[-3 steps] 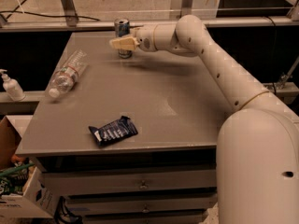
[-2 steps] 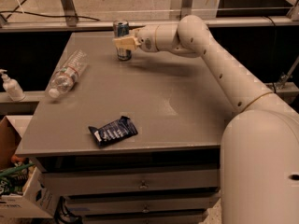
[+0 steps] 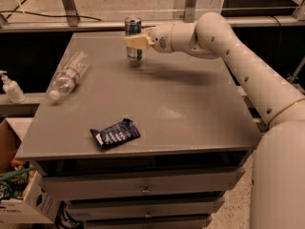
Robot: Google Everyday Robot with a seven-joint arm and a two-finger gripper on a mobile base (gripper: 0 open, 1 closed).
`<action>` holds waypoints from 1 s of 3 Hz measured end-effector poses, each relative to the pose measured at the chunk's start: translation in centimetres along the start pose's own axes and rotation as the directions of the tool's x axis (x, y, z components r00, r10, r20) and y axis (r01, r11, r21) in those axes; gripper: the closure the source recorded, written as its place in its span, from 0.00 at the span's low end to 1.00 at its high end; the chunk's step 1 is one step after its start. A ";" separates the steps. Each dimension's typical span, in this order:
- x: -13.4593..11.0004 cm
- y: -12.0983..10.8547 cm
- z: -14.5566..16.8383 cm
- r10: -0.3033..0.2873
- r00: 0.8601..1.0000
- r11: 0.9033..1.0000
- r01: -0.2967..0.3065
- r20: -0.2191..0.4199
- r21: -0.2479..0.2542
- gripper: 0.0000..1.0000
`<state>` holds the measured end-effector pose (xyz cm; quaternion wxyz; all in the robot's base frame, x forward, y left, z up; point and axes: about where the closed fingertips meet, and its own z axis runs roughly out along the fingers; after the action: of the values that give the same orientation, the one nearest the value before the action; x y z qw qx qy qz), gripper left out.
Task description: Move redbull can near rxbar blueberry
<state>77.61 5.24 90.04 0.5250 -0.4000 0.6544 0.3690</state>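
Camera view: a grey table is seen from the front, with the arm reaching in from the right.
Redbull can: it is held upright just above the table near the far edge, left of centre, well apart from the bar.
Rxbar blueberry: it lies flat near the front edge, slightly askew.
Gripper: it is held level against the can's middle, its pale tip overlapping the can's front. It is closed on the can.
Handling: the can is judged to be light and thin-walled – rigid enough for a firm hold, but likely to dent if squeezed hard. Its smooth metal skin is probably slippery. Being tall and slim, it is expected to tip easily if pushed high up.
Hold: the mid-body is judged the best place to be gripped, across the round wall and level, so that the can is kept upright.
Set-down: a spot just beside the bar is called for – not on the wrapper.
Clear plastic bottle: it lies on its side at the left, away from the likely path.
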 end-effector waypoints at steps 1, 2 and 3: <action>-0.6 2.2 -5.1 -0.010 1.000 1.000 0.010 0.018 0.020 1.00; 1.4 5.7 -12.3 -0.007 1.000 0.998 0.008 -0.017 0.066 1.00; 1.4 5.7 -12.3 -0.007 1.000 0.998 0.008 -0.017 0.064 1.00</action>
<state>67.40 -3.73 91.19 0.5335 -0.3887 0.6685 0.3426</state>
